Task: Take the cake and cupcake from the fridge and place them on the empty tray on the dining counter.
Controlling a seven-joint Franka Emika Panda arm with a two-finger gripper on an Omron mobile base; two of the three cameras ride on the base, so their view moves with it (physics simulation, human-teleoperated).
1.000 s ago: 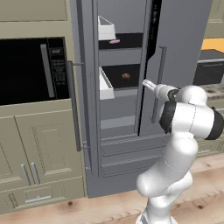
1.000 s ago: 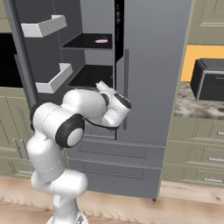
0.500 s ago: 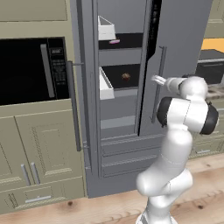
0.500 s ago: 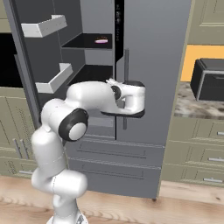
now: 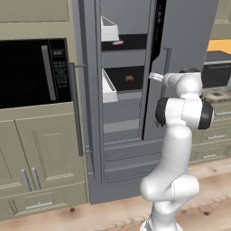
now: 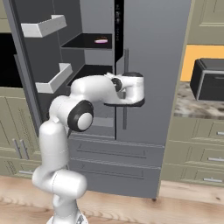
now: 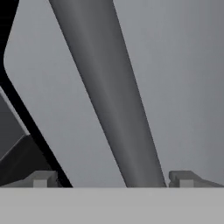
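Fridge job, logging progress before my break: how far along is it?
Done: the fridge's left door is open. In hand: nothing; the open pincer straddles the right door's bar handle. Left: the cake and cupcake are on their shelves, not yet moved to the tray.

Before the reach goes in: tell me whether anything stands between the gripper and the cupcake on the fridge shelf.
Yes. The open gripper faces the closed right door of the fridge, with the door's bar handle between its fingertips. The cupcake sits on the lower shelf behind the open left side, so that door edge lies between them.
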